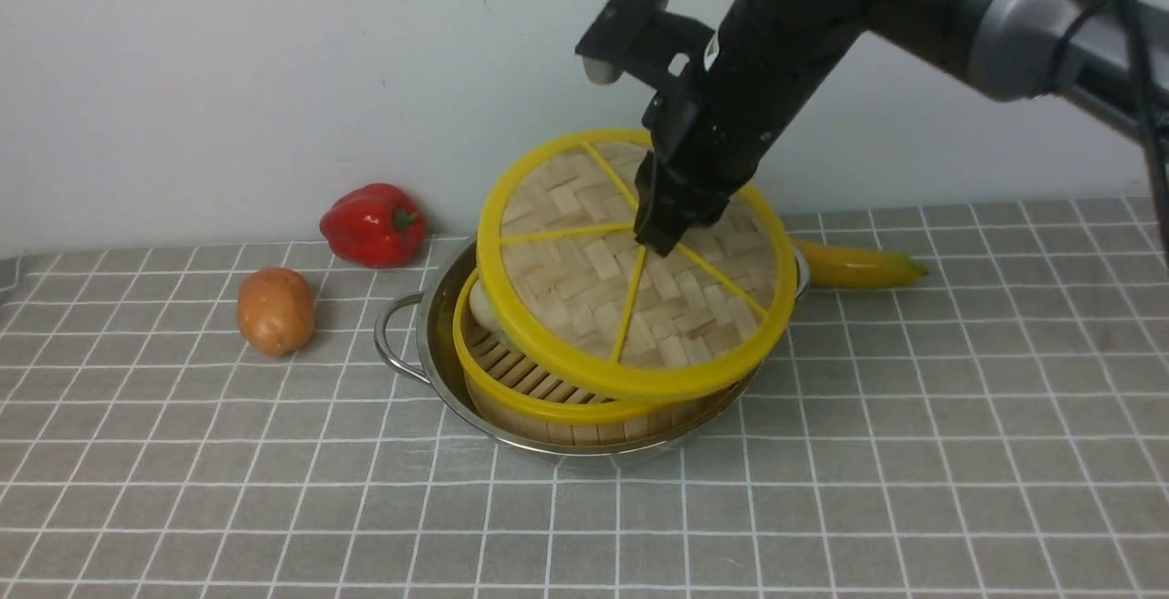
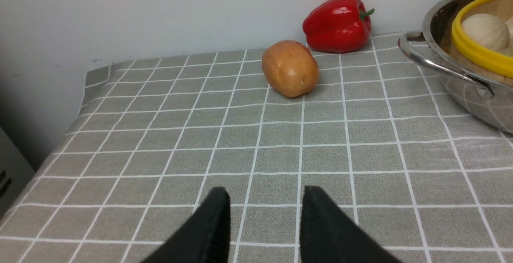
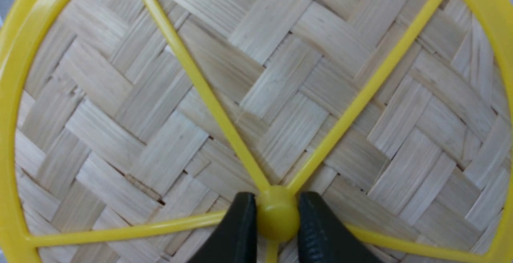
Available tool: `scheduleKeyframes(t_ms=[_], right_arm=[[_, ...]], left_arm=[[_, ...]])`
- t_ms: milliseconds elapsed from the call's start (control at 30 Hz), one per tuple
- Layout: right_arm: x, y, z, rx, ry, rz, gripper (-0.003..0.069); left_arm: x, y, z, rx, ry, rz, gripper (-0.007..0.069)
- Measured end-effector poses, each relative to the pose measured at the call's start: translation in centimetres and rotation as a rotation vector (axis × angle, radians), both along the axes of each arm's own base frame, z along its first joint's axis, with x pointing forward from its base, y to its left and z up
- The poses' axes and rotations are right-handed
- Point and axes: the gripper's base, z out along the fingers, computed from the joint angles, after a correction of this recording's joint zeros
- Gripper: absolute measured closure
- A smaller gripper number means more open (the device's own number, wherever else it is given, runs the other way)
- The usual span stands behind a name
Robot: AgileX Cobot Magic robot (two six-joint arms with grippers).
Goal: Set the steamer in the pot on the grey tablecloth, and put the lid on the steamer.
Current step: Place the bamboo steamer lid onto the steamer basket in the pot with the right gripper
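The right gripper (image 3: 277, 219) grips the knob (image 3: 278, 211) of the tilted lid (image 1: 566, 284), over the steamer (image 1: 548, 412), which sits inside the pot (image 1: 457, 398). Lid placement seems in hand; next it likely needs leveling, shifting slightly left, and lowering. The left gripper (image 2: 266, 215) stands apart, empty.

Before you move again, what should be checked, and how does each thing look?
- Right gripper closed on the lid's knob: ok.
- Steamer inside the pot: ok.
- Lid level: not ok, it is tilted.
- Lid centred over the steamer: not ok, part of the slatted floor shows beside it.
- Left gripper away from the pot: ok.
- Far rim of the steamer free of snags: cannot tell, the lid hides it.
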Motion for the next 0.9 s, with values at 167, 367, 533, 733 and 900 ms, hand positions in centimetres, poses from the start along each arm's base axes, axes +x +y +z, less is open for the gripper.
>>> scheduleKeyframes(t_ms=[167,367,533,733,900], right_arm=[[0.5,0.7,-0.2,0.037,-0.046,0.011,0.0512],[0.8,1.3,-1.0,0.050,-0.052,0.013,0.0512],[0.9,1.3,-1.2,0.048,-0.049,0.013,0.0512],[1.0,1.4,-1.4,0.051,-0.049,0.009,0.0512],[1.5,1.7,-3.0,0.039,-0.023,0.005,0.0512]], left_arm=[[0.0,0.0,0.0,0.000,0.000,0.000,0.0382],[0.0,0.0,0.0,0.000,0.000,0.000,0.0382],[0.0,0.0,0.0,0.000,0.000,0.000,0.0382],[0.0,0.0,0.0,0.000,0.000,0.000,0.0382],[0.0,0.0,0.0,0.000,0.000,0.000,0.0382]])
